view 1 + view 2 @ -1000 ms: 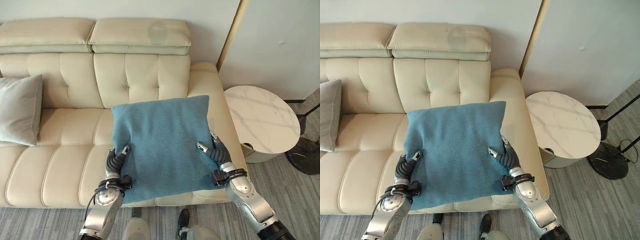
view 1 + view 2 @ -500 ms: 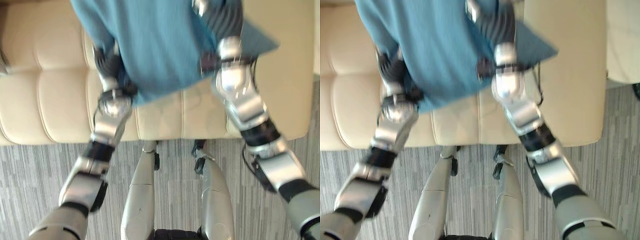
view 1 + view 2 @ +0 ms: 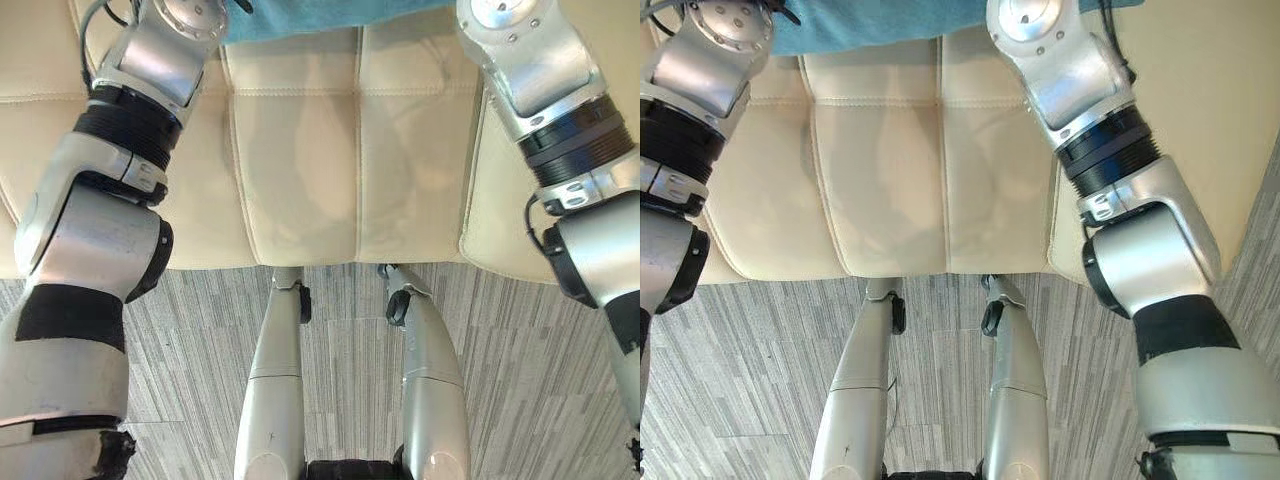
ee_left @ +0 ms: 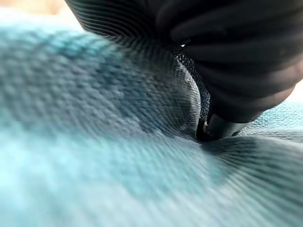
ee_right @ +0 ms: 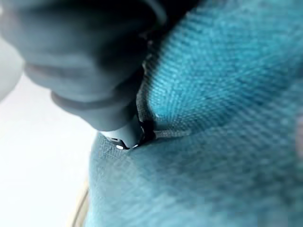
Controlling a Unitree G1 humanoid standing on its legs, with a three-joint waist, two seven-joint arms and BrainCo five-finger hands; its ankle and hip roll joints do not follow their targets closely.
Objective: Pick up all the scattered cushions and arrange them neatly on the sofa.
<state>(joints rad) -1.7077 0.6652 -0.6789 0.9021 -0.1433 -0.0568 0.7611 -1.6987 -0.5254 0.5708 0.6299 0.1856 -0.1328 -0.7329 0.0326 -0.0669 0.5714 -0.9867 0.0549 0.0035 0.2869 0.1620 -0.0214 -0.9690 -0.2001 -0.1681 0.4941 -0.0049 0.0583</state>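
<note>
A blue cushion (image 3: 320, 15) shows as a strip at the top edge of the eye views, over the seat of the cream sofa (image 3: 300, 170). Both arms reach up to it, one on each side. In the left wrist view my left hand (image 4: 227, 61) presses its thumb into the blue fabric (image 4: 94, 142), which folds around it. In the right wrist view my right hand (image 5: 90, 71) pinches the cushion's cloth (image 5: 213, 118) the same way. The fingers under the cushion are hidden.
The sofa's front edge (image 3: 890, 260) runs across the middle of the eye views, with grey striped carpet (image 3: 190, 350) below it. The sofa's right arm (image 3: 1200, 120) lies to the right of my right arm.
The camera has tipped further down, so the cushion has slid up to the top edge and the floor fills the lower half. Both hands keep hold of the cushion.
</note>
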